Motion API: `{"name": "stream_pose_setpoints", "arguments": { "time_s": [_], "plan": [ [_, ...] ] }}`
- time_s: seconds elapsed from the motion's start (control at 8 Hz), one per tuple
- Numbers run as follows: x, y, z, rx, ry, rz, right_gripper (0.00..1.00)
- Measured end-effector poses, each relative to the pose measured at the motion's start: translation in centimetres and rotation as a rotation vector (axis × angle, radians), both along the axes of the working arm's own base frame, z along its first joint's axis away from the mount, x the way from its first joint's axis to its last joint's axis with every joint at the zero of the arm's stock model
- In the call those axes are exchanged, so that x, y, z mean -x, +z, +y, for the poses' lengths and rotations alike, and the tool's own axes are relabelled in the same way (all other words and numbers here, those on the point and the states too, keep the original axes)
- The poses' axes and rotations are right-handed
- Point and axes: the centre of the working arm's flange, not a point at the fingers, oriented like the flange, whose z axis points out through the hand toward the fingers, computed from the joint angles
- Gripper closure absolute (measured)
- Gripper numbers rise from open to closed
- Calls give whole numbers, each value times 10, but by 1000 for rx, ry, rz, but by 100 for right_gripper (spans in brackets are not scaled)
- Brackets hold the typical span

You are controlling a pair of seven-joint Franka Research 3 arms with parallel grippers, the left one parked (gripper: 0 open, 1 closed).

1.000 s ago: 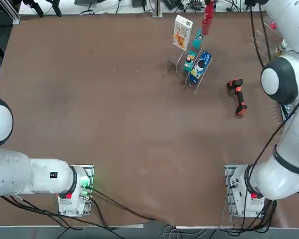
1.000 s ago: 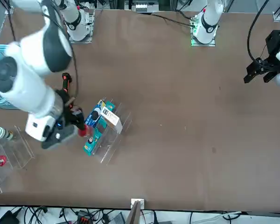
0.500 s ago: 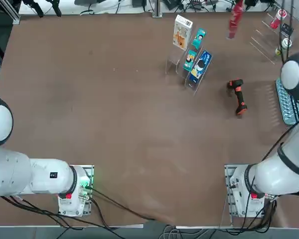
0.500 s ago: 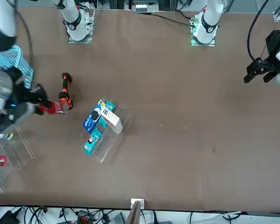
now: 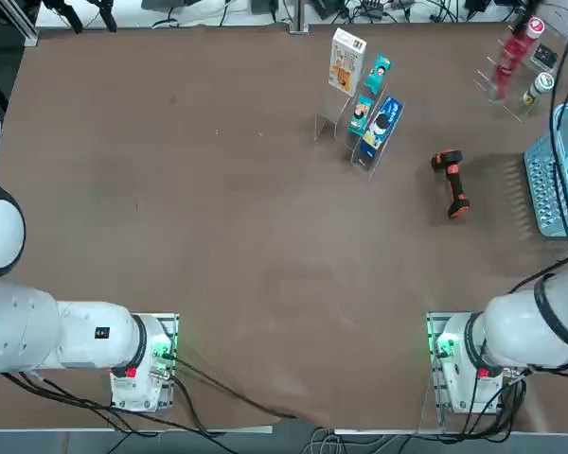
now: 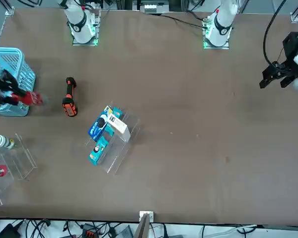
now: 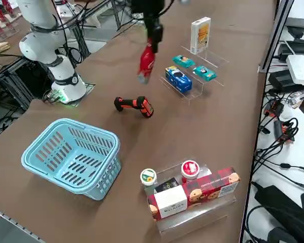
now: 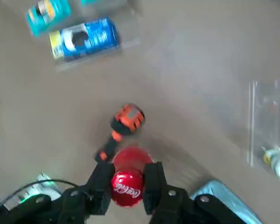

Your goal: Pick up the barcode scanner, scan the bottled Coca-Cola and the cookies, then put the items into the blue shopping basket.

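Observation:
My right gripper [image 7: 151, 41] is shut on the neck of the bottled Coca-Cola [image 7: 146, 63], which hangs high over the table. In the wrist view the fingers [image 8: 151, 179] pinch just under the red cap, and the barcode scanner [image 8: 123, 123] lies below the bottle. Black with orange trim, the scanner [image 5: 452, 184] rests on the table between the display rack and the blue shopping basket [image 5: 552, 189]. From the front, the bottle [image 6: 31, 98] shows beside the basket [image 6: 12, 59]. The cookies [image 5: 346, 61], an upright white box, stand at the rack's far end.
The clear acrylic rack also carries a blue packet [image 5: 381, 123] and small teal packets [image 5: 363, 112]. A second acrylic stand [image 7: 192, 200] past the basket holds two capped bottles and boxes. The table's right edge runs close behind the basket.
The right arm has swung the Coca-Cola bottle away from above the rack, past the scanner, toward the basket side. Scanner, cookies and basket have stayed put.

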Motion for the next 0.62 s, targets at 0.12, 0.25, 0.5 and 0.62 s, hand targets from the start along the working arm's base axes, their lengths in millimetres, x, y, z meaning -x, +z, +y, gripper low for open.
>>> {"name": "stream_pose_setpoints", "arguments": {
  "time_s": [0.12,0.25,0.5,0.62],
  "plan": [
    [28,-2,-42,10,19,-9,63],
    [57,5,-77,35,46,-28,63],
    [108,23,-146,40,114,-81,63],
    [130,25,-182,40,144,-105,63]
  ]
}}
